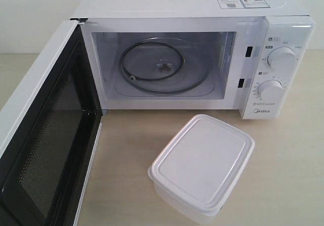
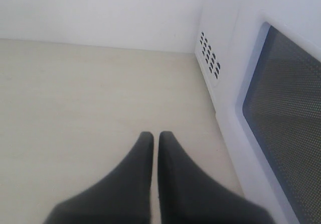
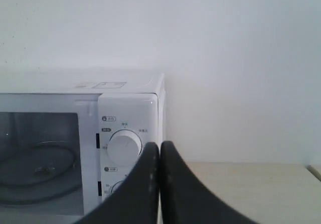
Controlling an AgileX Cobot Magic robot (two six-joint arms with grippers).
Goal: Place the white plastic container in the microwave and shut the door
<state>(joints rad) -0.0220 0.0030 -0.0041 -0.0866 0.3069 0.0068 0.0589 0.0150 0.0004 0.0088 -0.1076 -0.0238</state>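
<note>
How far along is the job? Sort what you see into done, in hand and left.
Done: the door stands open, and the turntable is bare. In hand: nothing; the left gripper and right gripper are shut and empty. Left: the white plastic container sits lidded on the table before the microwave; load it, then close the door.

table (image 1: 126, 135): pale beige wood-grain top, matte; fills the foreground of the exterior view.
wall (image 1: 30, 13): plain white, upright, directly behind the table's far edge.
table-wall joint: a straight line in the left wrist view; the wall touches the table.
table end: one edge shows in the right wrist view; beyond it, cannot tell.
</note>
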